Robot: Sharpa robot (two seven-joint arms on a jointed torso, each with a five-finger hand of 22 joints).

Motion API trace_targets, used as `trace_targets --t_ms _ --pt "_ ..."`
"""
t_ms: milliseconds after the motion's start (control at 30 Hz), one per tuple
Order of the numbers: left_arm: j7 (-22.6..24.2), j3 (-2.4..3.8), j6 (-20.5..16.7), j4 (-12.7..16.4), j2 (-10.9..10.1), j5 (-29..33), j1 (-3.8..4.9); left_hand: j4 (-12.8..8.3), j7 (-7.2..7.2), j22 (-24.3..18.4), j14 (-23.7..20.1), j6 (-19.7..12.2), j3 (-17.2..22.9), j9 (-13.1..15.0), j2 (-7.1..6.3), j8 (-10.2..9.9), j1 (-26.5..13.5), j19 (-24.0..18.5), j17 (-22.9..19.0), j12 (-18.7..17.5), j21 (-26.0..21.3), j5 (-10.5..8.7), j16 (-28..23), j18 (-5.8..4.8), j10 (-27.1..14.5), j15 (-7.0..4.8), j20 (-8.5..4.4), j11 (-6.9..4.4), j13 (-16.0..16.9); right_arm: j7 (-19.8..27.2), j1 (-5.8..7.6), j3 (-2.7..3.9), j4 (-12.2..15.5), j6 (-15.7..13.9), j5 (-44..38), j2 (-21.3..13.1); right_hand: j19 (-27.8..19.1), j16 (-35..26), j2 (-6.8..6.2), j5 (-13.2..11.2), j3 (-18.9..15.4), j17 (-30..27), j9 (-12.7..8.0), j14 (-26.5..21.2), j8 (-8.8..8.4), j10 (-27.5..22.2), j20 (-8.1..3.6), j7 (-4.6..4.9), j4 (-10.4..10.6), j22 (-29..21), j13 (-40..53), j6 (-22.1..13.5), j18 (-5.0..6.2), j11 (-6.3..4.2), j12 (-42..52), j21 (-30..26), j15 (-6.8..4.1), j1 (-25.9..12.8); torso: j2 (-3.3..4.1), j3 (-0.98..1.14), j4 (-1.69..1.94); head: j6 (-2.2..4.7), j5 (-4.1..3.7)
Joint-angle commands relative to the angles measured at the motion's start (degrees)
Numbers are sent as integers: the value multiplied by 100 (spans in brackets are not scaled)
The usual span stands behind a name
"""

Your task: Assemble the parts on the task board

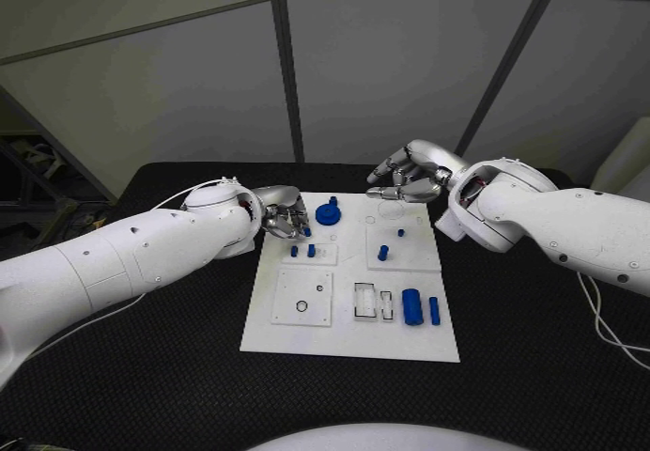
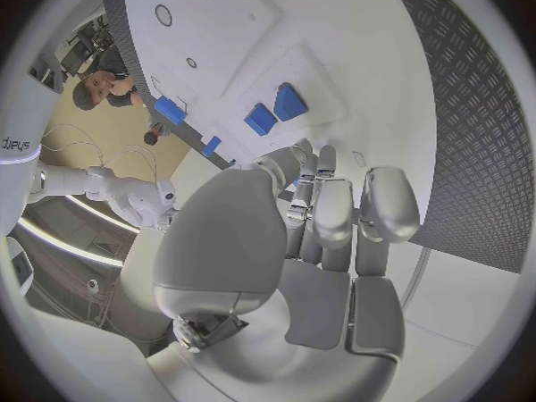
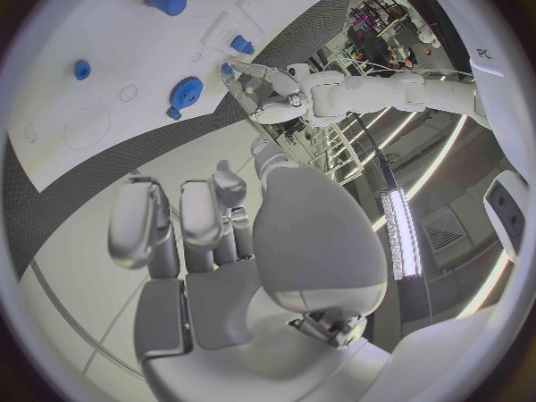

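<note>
Flanking the task board [image 1: 349, 343], left hand [image 1: 281, 218] has its fingers at a small blue part and right hand [image 1: 410, 171] hovers empty.

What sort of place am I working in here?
Probably a robotics lab or test cell: a white task board with small blue parts lies on a black table, with grey partition panels behind.

A robotics laboratory or test cell — not a home or shop. A black table [image 1: 135, 376] with a textured mat carries a white task board [image 1: 349, 343] with machined recesses, set out as a bench trial. Grey partition panels [image 1: 393, 66] with dark seams close off the space behind. The right wrist view shows long ceiling strip lights [image 3: 393, 228] — and, further back, cluttered equipment too small to identify.
</note>
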Motion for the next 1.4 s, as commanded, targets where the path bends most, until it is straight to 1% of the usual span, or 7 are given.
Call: trace_targets --t_ms 33,367,600,733,867,1200,1400 --pt "-72 0 84 2 -16 -41 1 -48 18 -20 88 -412 22 -161 -86 -34 -38 -37 -63 -54 -56 -29 -40 -142 -26 55 26 30 -42 9 11 3 -3 -25 -17 -12 27 -30 45 21 24 -24 9 48 -37 -27 -9 -5 1 0 -24 33 94 -4 -23 -57 -5 -27 -6 -2 6 2 -3" --pt "-119 9 -128 47 -167 55 1 -61 112 -199 15 -850 35 -397 -209 -19 -60 -167 -362 -180 -329 -28 -241 -86 -253 113 78 122 -101 -248 10 2 -119 34 -331 -70 -89 -419 -78 -23 272 -283 40 -24 -21 -1020 6 28 -61 -251 -2185 116 148 23 -2615 -404 -13 407 -10 -8 5 47 -26" --pt "-16 148 -435 113 -334 245 -1 -63 150 -504 -127 -731 39 -449 -219 50 -42 -374 -861 -230 -774 -23 -649 5 -389 155 126 185 -97 -660 -84 0 -193 313 -1488 -96 -59 -792 -200 -26 564 -589 85 -13 0 -1005 36 51 -125 -262 -3497 394 159 101 -4010 -470 59 745 -5 -11 3 106 -102" --pt "416 257 -807 191 -551 1278 -3 -115 143 -883 -377 -318 194 -414 -150 214 44 -661 -1596 -152 -1336 381 -1301 118 -253 135 118 166 -85 -900 -218 -60 -175 326 -2373 -64 50 -539 -219 -33 717 -335 76 87 -20 -1003 81 82 -184 -64 -4105 525 113 180 -4630 -259 121 868 -1 -8 -19 159 -204" --pt "990 295 -842 310 -764 2741 -4 -142 53 -1527 -808 -121 227 -409 -11 264 72 -1178 -2606 77 -2300 235 -2284 304 180 50 57 53 -13 -1109 -347 -83 -159 342 -2963 -42 146 -272 -242 -34 836 -84 47 155 -27 -880 119 77 -295 150 -4518 636 65 200 -4972 -24 153 968 -1 -6 4 173 -348" --pt "1898 296 -888 1094 -1313 6263 -124 -132 45 -2036 -1051 32 20 -441 52 214 -62 -1517 -2991 33 -3065 -46 -2971 344 163 82 58 49 -65 -1392 -671 -98 -138 508 -3595 -4 183 -56 -365 -69 883 98 -64 183 -58 -855 169 106 -389 297 -5043 711 40 261 -5419 115 219 885 2 -17 23 262 -490" --pt "2087 291 -693 1466 -1557 7363 -212 -134 49 -2074 -1064 39 5 -445 83 200 -65 -1522 -3018 32 -3117 -44 -3022 344 167 88 63 52 -66 -1485 -747 -99 -142 390 -3723 11 175 -11 -463 -101 767 122 -165 177 -66 -1036 217 186 -429 305 -5223 539 42 334 -5459 110 270 810 2 -18 17 302 -490"
